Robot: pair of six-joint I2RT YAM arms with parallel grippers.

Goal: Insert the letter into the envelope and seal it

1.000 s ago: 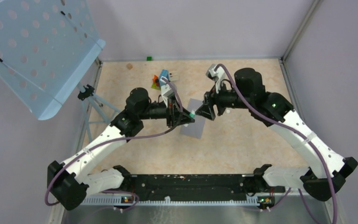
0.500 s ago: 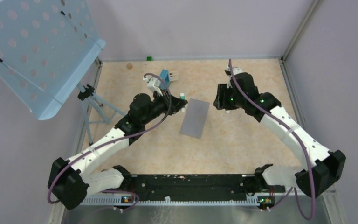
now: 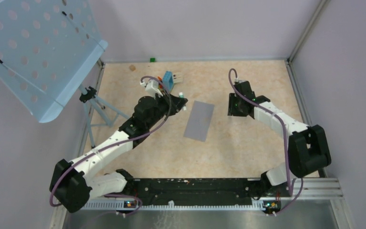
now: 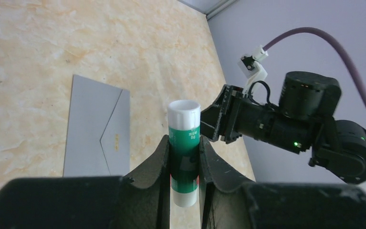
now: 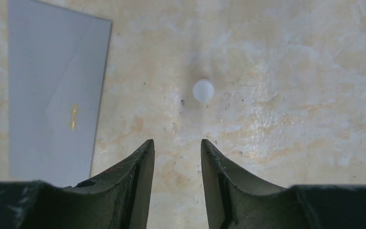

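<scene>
Top external view: the grey envelope (image 3: pixel 199 120) lies flat on the tan worktop (image 3: pixel 248 148), about midway between the two arms, its long side running from the near edge toward the far wall with a slight lean to the right. The left hand (image 3: pixel 178 99) hangs just beside the envelope's far left corner, above the worktop. The right hand (image 3: pixel 235 106) is off to the envelope's right, clear of it and pointing down at the worktop. A cluster of blue, orange and green blocks (image 3: pixel 167 81) sits behind the left hand, near the far wall. A pale blue perforated panel (image 3: pixel 38 52) on a stand fills the upper left.

Left wrist view: the left hand (image 4: pixel 184 143) is closed on a glue stick (image 4: pixel 184 119), green-bodied with white ends, held upright between the two fingers with its top standing above the fingertips. The envelope (image 4: pixel 93 129) shows beyond, flap side up, the pointed flap folded down flat with a small gold mark by its tip.

Right wrist view: the right hand (image 5: pixel 176 145) has its fingers apart with nothing between them, only bare worktop showing in the gap. A small round white thing (image 5: pixel 203 90) lies on the worktop just ahead of the fingertips. The envelope (image 5: pixel 52 90) lies to the left, apart from both.
</scene>
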